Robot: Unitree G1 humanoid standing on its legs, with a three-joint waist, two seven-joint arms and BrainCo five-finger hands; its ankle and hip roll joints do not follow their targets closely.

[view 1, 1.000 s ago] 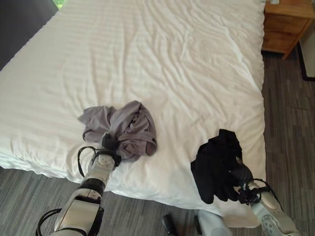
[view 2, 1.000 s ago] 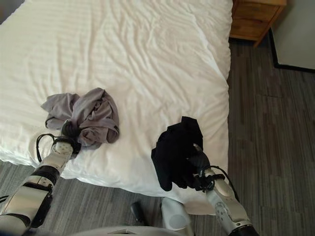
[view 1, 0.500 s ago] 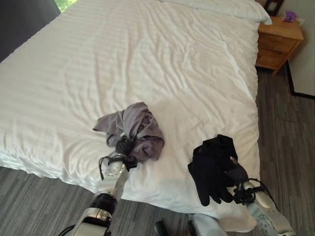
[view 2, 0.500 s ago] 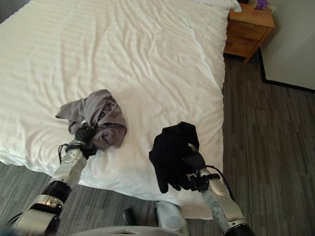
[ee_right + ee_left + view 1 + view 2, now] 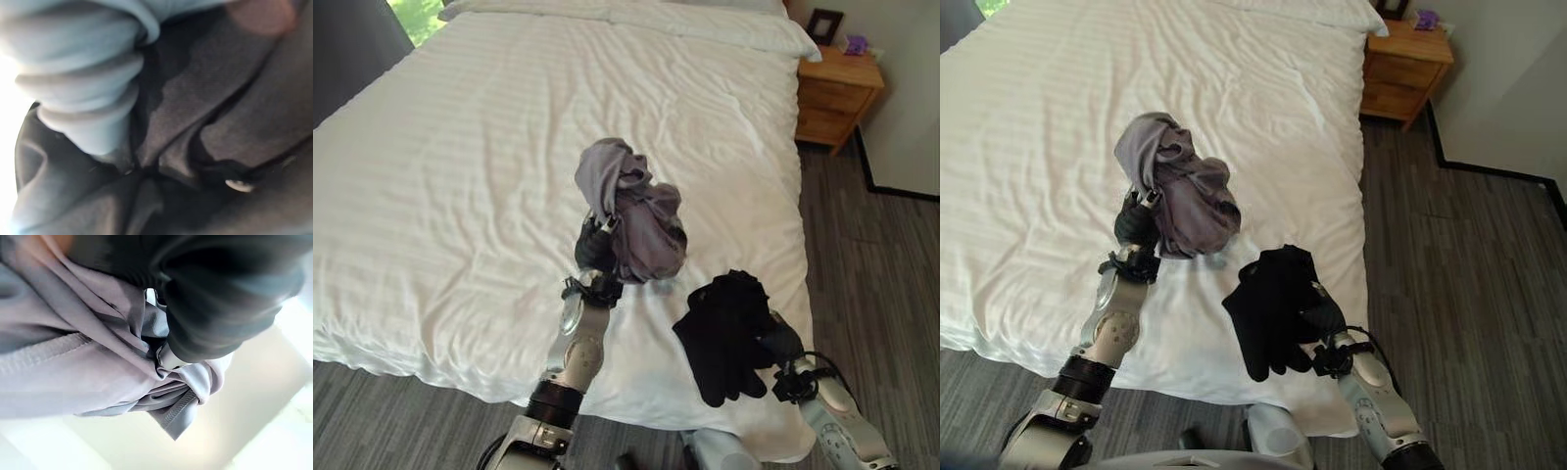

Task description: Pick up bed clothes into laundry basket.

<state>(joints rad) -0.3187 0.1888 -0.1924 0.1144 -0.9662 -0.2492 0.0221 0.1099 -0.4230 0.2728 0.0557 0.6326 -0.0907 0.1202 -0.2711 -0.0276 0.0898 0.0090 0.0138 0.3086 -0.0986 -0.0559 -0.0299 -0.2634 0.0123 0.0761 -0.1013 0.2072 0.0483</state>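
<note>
My left robot hand (image 5: 596, 252) holds the grey garment (image 5: 631, 220) lifted above the bed (image 5: 460, 147), and my right robot hand (image 5: 1324, 315) grips the black garment (image 5: 1271, 305) at the near edge. Both clothes are picked up, I think, but I see no laundry basket, so the dropping is left.

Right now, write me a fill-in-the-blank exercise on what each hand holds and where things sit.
1. The left hand holds up a bunched garment of ____ cloth.
2. The right hand is shut on a crumpled garment of ____ cloth.
3. Under both garments lies the bed's ____ striped sheet.
4. At the head of the bed, on the robot's right, stands a ____ nightstand.

Missing words: grey; black; white; wooden
</note>
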